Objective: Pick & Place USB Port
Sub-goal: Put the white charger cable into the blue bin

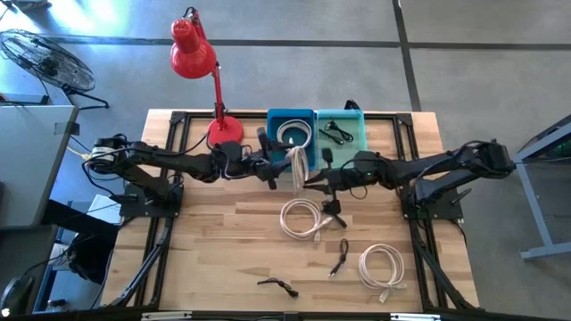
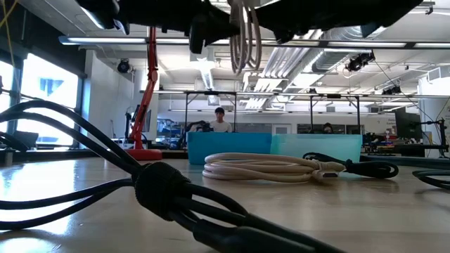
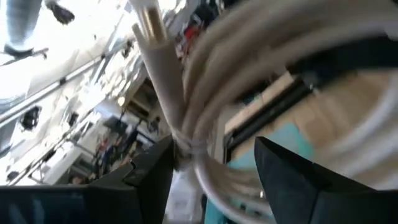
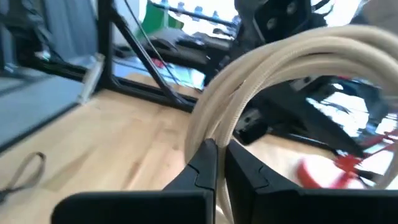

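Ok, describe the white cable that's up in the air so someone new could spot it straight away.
Start at the red lamp and move right to the blue bin. Just in front of it, where both arms meet, a coiled white cable hangs above the table, pinched in the right pincer. Two other white coils lie flat on the wood.

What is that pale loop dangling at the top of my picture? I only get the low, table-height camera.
Observer: A coiled white cable, hanging in the air between the two arms, just in front of the blue bin.
Operator: Who's got hold of it?
Observer: The right gripper. Its wrist camera shows the jaws shut on the strands.
Operator: And the other arm?
Observer: The left gripper has its jaws open, one on either side of the coil.
Operator: Is that blue box empty? I only see its wall.
Observer: No, another white coil lies inside.
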